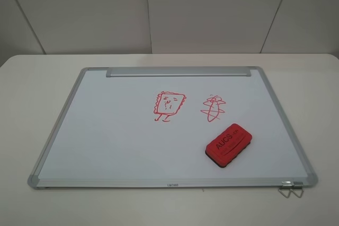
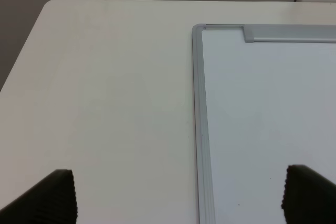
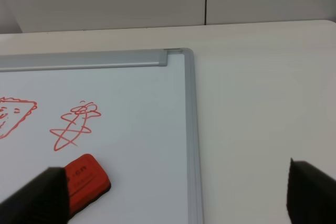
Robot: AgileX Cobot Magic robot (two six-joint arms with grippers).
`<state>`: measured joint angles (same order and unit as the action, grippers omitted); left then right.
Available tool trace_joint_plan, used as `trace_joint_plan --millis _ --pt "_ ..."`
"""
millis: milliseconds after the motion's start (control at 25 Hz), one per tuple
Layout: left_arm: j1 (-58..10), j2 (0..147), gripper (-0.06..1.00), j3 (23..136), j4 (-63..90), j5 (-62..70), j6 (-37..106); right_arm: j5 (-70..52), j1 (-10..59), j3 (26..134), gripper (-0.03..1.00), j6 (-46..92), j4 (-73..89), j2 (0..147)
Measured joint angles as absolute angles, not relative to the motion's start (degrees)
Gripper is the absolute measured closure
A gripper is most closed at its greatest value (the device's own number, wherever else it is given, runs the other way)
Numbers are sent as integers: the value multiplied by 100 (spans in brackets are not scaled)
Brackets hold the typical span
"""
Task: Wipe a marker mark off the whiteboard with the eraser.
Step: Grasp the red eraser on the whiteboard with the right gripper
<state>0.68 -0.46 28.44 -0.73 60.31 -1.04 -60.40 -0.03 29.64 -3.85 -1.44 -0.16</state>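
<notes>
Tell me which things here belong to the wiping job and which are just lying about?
For the job: the whiteboard; the red eraser lying on it; the little red square figure with a face and legs, to be wiped off.
Just lying about: the red scribble beside that figure; the metal clip at the board's near right corner; the white table underneath.

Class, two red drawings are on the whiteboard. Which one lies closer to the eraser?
The scribble of crossing loops, just beyond the eraser. The square figure with a face and legs sits farther off, to the left.
</notes>
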Motion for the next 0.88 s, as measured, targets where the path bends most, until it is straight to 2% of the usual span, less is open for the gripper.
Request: trace_joint_plan --millis 880 --pt "68 -46 17 2844 -79 6031 -104 -6040 -3 2964 23 -385 -144 -16"
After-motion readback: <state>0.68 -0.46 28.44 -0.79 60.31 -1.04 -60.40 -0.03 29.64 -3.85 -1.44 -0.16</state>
